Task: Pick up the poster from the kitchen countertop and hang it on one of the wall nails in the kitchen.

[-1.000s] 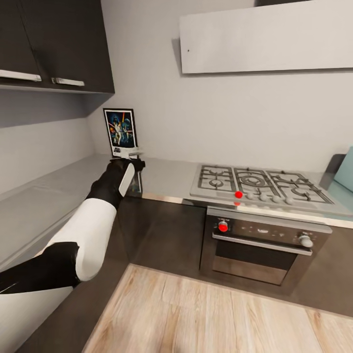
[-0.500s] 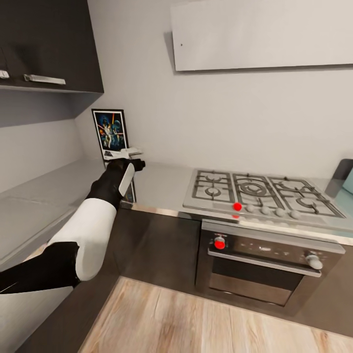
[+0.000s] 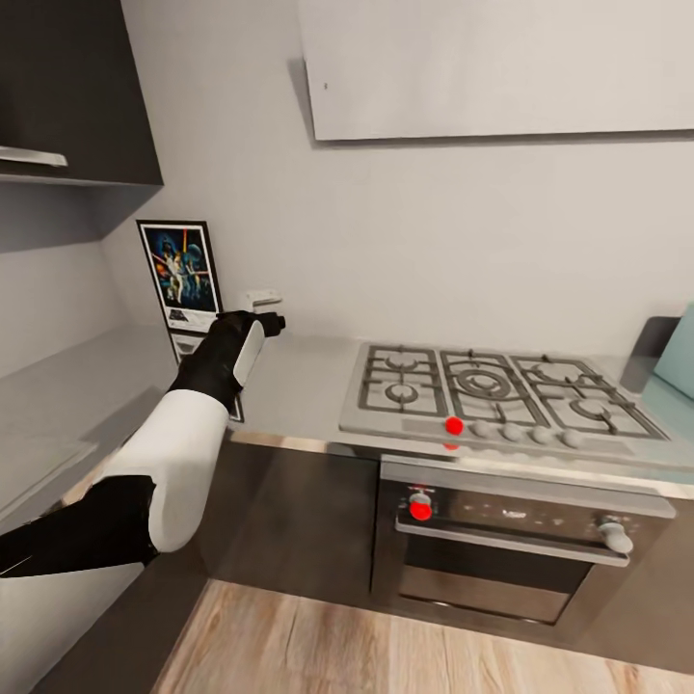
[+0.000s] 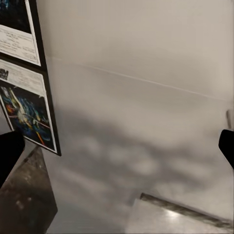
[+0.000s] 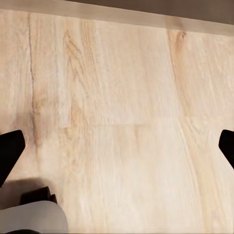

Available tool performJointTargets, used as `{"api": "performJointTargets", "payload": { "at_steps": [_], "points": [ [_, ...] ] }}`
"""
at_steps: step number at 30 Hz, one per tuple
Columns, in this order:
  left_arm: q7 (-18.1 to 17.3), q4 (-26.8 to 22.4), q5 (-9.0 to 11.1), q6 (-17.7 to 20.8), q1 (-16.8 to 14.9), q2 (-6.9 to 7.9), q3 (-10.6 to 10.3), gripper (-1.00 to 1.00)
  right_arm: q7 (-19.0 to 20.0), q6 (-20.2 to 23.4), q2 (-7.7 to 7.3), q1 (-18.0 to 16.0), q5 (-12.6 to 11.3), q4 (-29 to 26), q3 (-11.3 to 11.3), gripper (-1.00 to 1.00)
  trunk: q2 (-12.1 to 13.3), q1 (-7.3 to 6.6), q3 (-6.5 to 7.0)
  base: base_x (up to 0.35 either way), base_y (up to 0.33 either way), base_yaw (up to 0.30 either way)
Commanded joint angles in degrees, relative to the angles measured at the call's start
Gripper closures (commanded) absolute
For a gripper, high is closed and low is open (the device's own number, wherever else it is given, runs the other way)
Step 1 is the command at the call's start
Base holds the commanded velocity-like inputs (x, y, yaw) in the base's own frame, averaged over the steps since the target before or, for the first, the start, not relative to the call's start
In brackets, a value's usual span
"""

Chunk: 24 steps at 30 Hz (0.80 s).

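The poster [image 3: 179, 275] stands upright against the back wall in the corner of the light-grey kitchen countertop [image 3: 299, 376], and its mirror image shows in the worktop below it. My left gripper [image 3: 267, 310] hovers over the countertop just right of the poster, level with its lower edge and apart from it. In the left wrist view the poster [image 4: 17, 34] lies at the frame's edge, and the left gripper [image 4: 117, 148] is open with nothing between its fingers. My right gripper [image 5: 117, 146] hangs open over the wooden floor [image 5: 122, 97].
A steel gas hob [image 3: 482, 390] sits in the worktop to the right, over an oven [image 3: 511, 540]. A dark wall cabinet [image 3: 67, 87] hangs above the corner. On the wall is a pale panel [image 3: 501, 67] with a small dark dot [image 3: 326, 87]. A teal object [image 3: 680, 352] is at the right edge.
The whole head view has shifted, so the camera has moved. The left gripper, earlier right in front of the poster's lower edge, now stands to its right, still open.
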Motion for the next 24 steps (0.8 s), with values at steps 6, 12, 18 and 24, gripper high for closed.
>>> {"api": "performJointTargets", "payload": {
  "at_steps": [6, 12, 18, 24],
  "points": [
    [0.04, -0.52, -0.07, 0.35, -0.02, -0.05, 0.23, -1.00, -0.08, -0.10, 0.01, 0.02, 0.16, 0.46, -0.08, -1.00, -0.02, 0.03, -0.03, 0.232, 0.226, -0.013],
    [0.10, -0.57, -0.16, 0.34, -0.02, -0.05, 0.30, -1.00, -0.08, -0.09, -0.01, 0.02, 0.17, 0.47, -0.01, -1.00, -0.02, 0.03, -0.03, 0.108, 0.109, 0.000],
    [0.11, -0.56, -0.18, 0.36, -0.02, -0.05, 0.43, -1.00, -0.08, -0.09, -0.02, 0.02, 0.17, 0.47, 0.01, -1.00, -0.02, 0.03, -0.03, 0.236, 0.173, 0.000],
    [0.11, -0.62, -0.23, 0.36, -0.02, -0.05, 0.49, -1.00, -0.08, -0.09, -0.03, 0.02, 0.17, 0.53, 0.00, -1.00, -0.02, 0.03, -0.03, 0.183, 0.074, 0.000]
  ]
}}
